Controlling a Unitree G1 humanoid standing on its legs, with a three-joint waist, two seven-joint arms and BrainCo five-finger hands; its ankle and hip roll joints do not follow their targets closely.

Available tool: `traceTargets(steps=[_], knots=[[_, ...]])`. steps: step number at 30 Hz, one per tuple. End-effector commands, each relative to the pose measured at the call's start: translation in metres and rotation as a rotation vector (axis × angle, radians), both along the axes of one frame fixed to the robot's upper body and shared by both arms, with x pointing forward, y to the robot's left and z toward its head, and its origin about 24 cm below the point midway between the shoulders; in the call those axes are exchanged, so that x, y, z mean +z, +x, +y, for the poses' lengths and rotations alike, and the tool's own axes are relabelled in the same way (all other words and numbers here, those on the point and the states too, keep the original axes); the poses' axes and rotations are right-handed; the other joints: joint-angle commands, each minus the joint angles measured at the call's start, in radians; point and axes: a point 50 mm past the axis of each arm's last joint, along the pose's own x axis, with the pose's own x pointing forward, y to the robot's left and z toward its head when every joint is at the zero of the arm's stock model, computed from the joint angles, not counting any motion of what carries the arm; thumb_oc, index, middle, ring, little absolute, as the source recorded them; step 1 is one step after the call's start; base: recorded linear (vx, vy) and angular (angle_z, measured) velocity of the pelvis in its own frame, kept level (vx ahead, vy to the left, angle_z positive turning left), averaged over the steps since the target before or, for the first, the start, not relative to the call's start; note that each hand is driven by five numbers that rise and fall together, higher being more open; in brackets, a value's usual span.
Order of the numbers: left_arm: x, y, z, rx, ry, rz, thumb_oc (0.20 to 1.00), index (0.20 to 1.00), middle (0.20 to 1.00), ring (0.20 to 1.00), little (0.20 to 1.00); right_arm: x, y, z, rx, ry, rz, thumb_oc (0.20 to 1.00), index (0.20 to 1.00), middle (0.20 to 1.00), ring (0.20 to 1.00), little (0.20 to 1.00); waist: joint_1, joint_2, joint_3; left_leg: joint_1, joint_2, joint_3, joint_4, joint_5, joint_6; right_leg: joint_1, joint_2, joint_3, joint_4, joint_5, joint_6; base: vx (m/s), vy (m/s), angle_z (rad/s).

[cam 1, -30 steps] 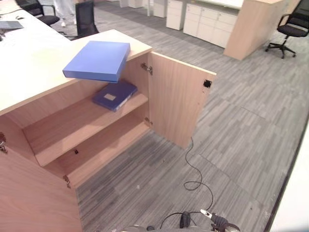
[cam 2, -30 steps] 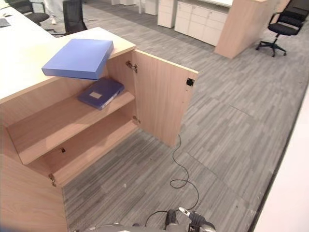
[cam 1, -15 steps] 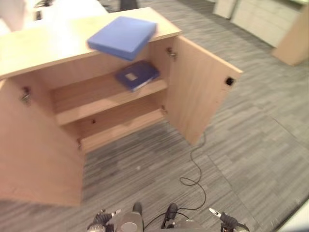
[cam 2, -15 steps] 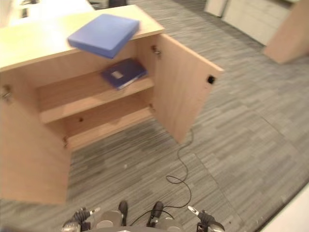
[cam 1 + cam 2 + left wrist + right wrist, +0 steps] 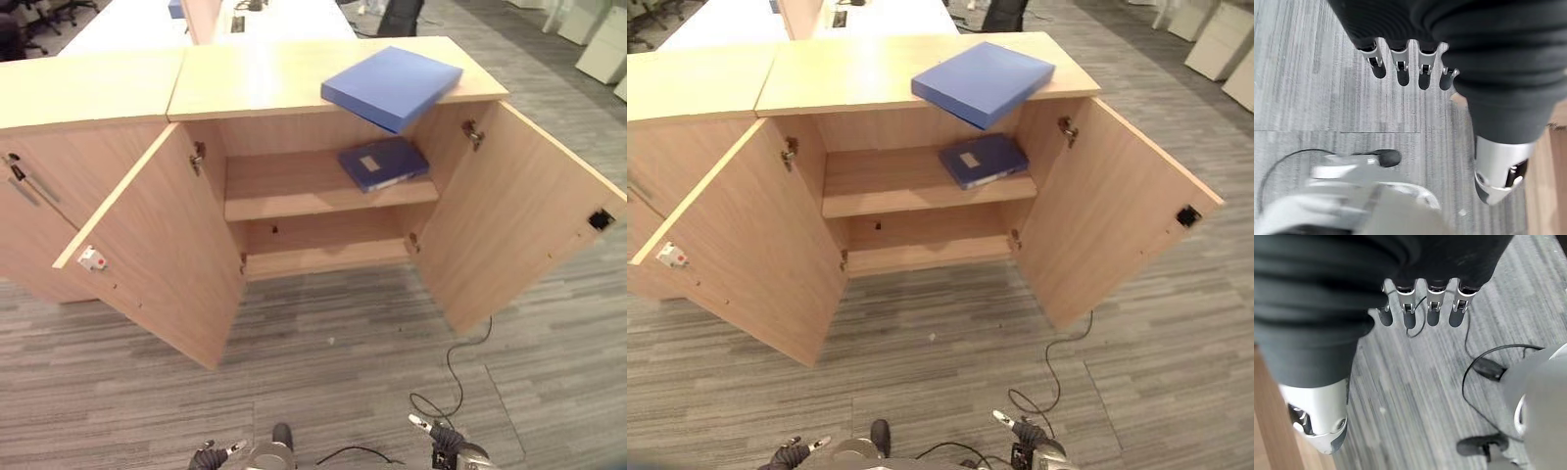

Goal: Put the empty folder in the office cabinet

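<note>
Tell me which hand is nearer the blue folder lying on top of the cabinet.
The right hand, by a little. It sits low at the view's bottom, roughly below the blue folder; the left hand is further to the left. Both are far from it.

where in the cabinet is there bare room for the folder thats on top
The upper shelf is bare from the left door hinge to the dark blue folder at its right end. The bottom shelf looks bare. The light blue folder overhangs the cabinet top.

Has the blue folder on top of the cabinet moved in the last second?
No. The blue folder still overhangs the cabinet top's front edge above the darker folder on the shelf. The camera swung round; the folder kept its place.
</note>
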Motion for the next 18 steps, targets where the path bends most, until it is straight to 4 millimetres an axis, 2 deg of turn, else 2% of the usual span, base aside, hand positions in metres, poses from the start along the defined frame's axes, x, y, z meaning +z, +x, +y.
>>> traceTargets(steps=[1, 6, 7, 8, 10, 11, 13, 14, 15, 18], knots=[[0.001, 0.005, 0.003, -0.003, 0.017, -0.011, 1.0, 1.0, 1.0, 1.0, 1.0, 0.005, 0.017, 0.001, 0.07, -0.015, -0.045, 1.0, 1.0, 1.0, 1.0, 1.0, 0.033, 0.012, -0.016, -0.021, -0.002, -0.044, -0.015, -0.056, -0.022, 0.057, -0.035, -0.007, -0.084, 0.071, 0.073, 0.18, 0.269, 0.09], [0.002, 0.001, 0.01, 0.001, 0.035, 0.005, 1.0, 1.0, 1.0, 1.0, 1.0, 0.004, 0.013, 0.004, 0.072, 0.004, -0.039, 1.0, 1.0, 1.0, 1.0, 1.0, 0.044, 0.011, -0.031, 0.001, -0.05, -0.087, -0.019, -0.091, 0.004, 0.064, -0.106, -0.018, -0.013, 0.084, 0.097, 0.12, 0.192, 0.14], [0.002, 0.001, 0.011, -0.014, 0.039, 0.014, 1.0, 1.0, 1.0, 1.0, 1.0, 0.003, 0.009, 0.001, 0.054, 0.004, -0.031, 1.0, 1.0, 1.0, 1.0, 1.0, 0.045, 0.012, -0.031, 0.009, -0.074, -0.112, -0.016, -0.107, 0.02, 0.067, -0.146, -0.031, 0.036, 0.109, 0.108, 0.09, 0.172, 0.21], [0.002, 0.001, 0.011, -0.014, 0.039, 0.014, 1.0, 1.0, 1.0, 1.0, 1.0, 0.003, 0.009, 0.001, 0.053, 0.004, -0.032, 1.0, 1.0, 1.0, 1.0, 1.0, 0.044, 0.011, -0.03, 0.01, -0.076, -0.113, -0.016, -0.107, 0.021, 0.067, -0.148, -0.032, 0.038, 0.109, 0.11, 0.11, 0.164, 0.26], [0.002, 0.001, 0.012, -0.017, 0.044, 0.017, 1.0, 1.0, 1.0, 1.0, 1.0, 0.004, 0.011, -0.001, 0.019, 0.006, -0.046, 1.0, 1.0, 1.0, 1.0, 1.0, 0.037, 0.008, -0.027, 0.021, -0.098, -0.136, -0.012, -0.122, 0.036, 0.065, -0.188, -0.028, 0.089, 0.16, 0.123, 0.08, 0.1, 0.39], [0.002, -0.001, 0.012, -0.017, 0.047, 0.021, 1.0, 1.0, 1.0, 1.0, 1.0, 0.005, 0.012, -0.002, 0.006, 0.01, -0.054, 1.0, 1.0, 1.0, 1.0, 1.0, 0.026, 0.013, -0.024, 0.027, -0.099, -0.145, -0.011, -0.126, 0.042, 0.047, -0.198, -0.003, 0.115, 0.183, 0.118, 0.07, 0.072, 0.5], [0.001, -0.002, 0.011, -0.015, 0.047, 0.022, 1.0, 1.0, 1.0, 1.0, 1.0, 0.007, 0.018, -0.001, -0.004, 0.012, -0.077, 1.0, 1.0, 1.0, 1.0, 1.0, -0.001, 0.029, -0.018, 0.036, -0.083, -0.158, -0.016, -0.128, 0.043, -0.025, -0.162, 0.102, 0.116, 0.155, 0.088, 0.07, 0.023, 0.41], [0.002, -0.002, 0.013, -0.014, 0.051, 0.021, 1.0, 1.0, 1.0, 1.0, 1.0, 0.008, 0.022, 0.0, -0.006, 0.014, -0.091, 1.0, 1.0, 1.0, 1.0, 1.0, -0.009, 0.037, -0.014, 0.045, -0.073, -0.163, -0.019, -0.128, 0.04, -0.055, -0.13, 0.157, 0.099, 0.126, 0.074, 0.02, -0.004, 0.19], [0.002, -0.001, 0.014, -0.02, 0.055, 0.018, 1.0, 1.0, 1.0, 1.0, 1.0, 0.01, 0.029, 0.002, -0.002, 0.015, -0.118, 1.0, 1.0, 1.0, 1.0, 1.0, -0.022, 0.038, -0.003, 0.042, -0.073, -0.165, -0.019, -0.109, 0.043, -0.096, -0.1, 0.2, 0.078, 0.128, 0.058, 0.04, -0.033, 0.15], [0.003, 0.002, 0.015, -0.029, 0.068, 0.011, 1.0, 1.0, 1.0, 1.0, 1.0, 0.018, 0.046, 0.006, 0.007, 0.017, -0.188, 1.0, 1.0, 1.0, 1.0, 1.0, -0.051, 0.03, 0.023, 0.073, -0.078, -0.21, -0.016, -0.113, 0.045, -0.156, -0.026, 0.31, 0.031, 0.136, 0.063, 0.09, -0.056, 0.2]])
